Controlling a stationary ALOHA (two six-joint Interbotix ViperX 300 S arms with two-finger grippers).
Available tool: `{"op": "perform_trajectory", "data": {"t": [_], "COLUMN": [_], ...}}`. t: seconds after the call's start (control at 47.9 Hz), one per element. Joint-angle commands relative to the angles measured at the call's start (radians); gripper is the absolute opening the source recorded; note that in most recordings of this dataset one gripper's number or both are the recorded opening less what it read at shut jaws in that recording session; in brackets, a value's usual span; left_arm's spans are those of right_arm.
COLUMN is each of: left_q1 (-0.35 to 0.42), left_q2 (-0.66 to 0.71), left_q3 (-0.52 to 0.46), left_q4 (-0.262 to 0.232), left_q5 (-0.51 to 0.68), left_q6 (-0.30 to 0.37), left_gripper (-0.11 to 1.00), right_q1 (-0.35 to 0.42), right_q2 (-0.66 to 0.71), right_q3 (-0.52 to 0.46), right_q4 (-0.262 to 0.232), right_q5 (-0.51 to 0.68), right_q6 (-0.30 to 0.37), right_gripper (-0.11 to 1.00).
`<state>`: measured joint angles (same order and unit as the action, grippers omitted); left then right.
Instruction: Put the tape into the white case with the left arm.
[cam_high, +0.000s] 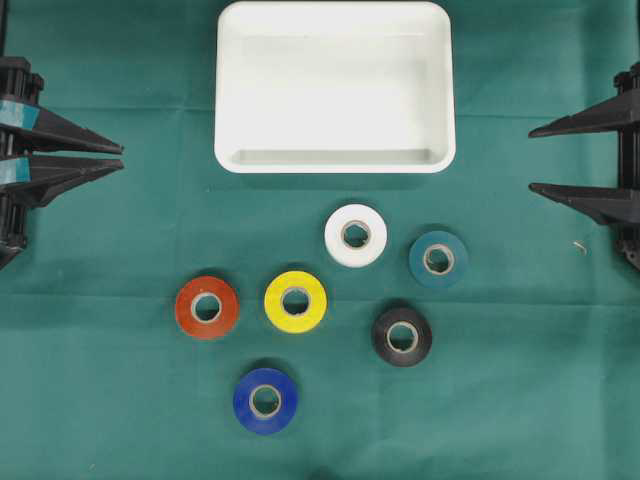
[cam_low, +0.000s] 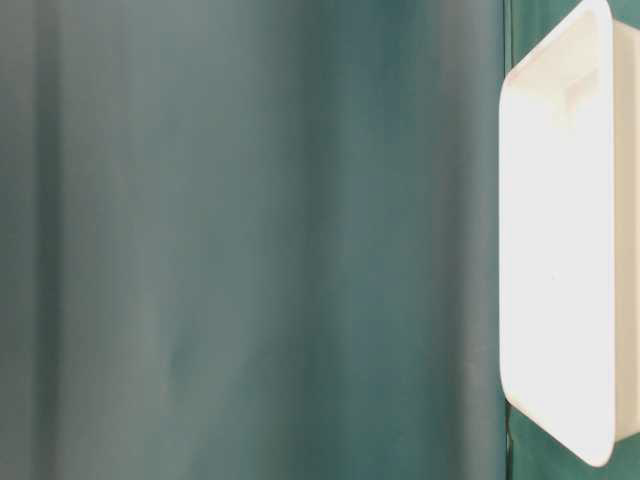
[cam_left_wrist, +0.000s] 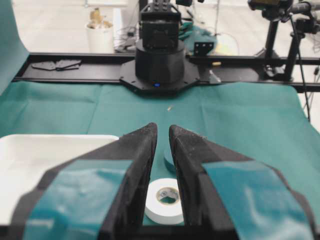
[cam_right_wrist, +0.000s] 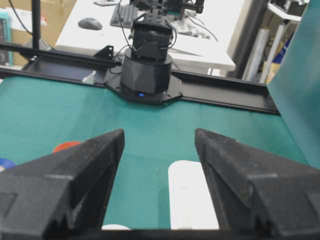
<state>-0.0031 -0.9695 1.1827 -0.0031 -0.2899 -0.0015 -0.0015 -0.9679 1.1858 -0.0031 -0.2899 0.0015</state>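
Observation:
The white case (cam_high: 335, 90) lies empty at the back middle of the green cloth; it also shows as the white case (cam_low: 560, 250) and the white case (cam_left_wrist: 30, 165). In front of it lie several tape rolls: white (cam_high: 356, 235), teal (cam_high: 438, 259), red (cam_high: 207, 307), yellow (cam_high: 295, 301), black (cam_high: 402, 336) and blue (cam_high: 265, 400). My left gripper (cam_high: 121, 157), teal-banded, hangs at the left edge, slightly open with nothing in it. In its wrist view the left gripper (cam_left_wrist: 162, 129) points over the white tape (cam_left_wrist: 161, 212). My right gripper (cam_high: 531, 158) stands open at the right edge, holding nothing.
A small scrap (cam_high: 580, 246) lies on the cloth near the right arm. Black arm bases (cam_left_wrist: 160, 60) (cam_right_wrist: 147, 75) and a rail stand at the cloth's ends. The case (cam_right_wrist: 190, 195) shows between the right gripper's (cam_right_wrist: 159, 134) fingers.

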Motion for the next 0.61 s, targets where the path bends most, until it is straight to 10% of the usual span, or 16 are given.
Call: {"op": "perform_trajectory", "data": {"t": [0.0, 0.23, 0.585], "left_q1": [-0.015, -0.044, -0.049], "left_q2": [-0.006, -0.023, -0.015], "left_q3": [-0.014, -0.017, -0.009], "left_q4": [-0.023, -0.023, -0.023], "left_q5": [-0.017, -0.017, -0.020], "left_q6": [-0.003, -0.003, 0.000], "left_gripper": [0.24, 0.01, 0.02], "right_q1": [-0.003, -0.005, -0.005], "right_q2": [0.008, -0.015, -0.023], "right_q3": [0.002, 0.063, 0.098], "right_q4": [-0.003, -0.005, -0.005], "right_q5": [-0.014, -0.067, -0.063], "right_q6": [-0.003, 0.002, 0.002], "right_gripper": [0.24, -0.07, -0.09]}}
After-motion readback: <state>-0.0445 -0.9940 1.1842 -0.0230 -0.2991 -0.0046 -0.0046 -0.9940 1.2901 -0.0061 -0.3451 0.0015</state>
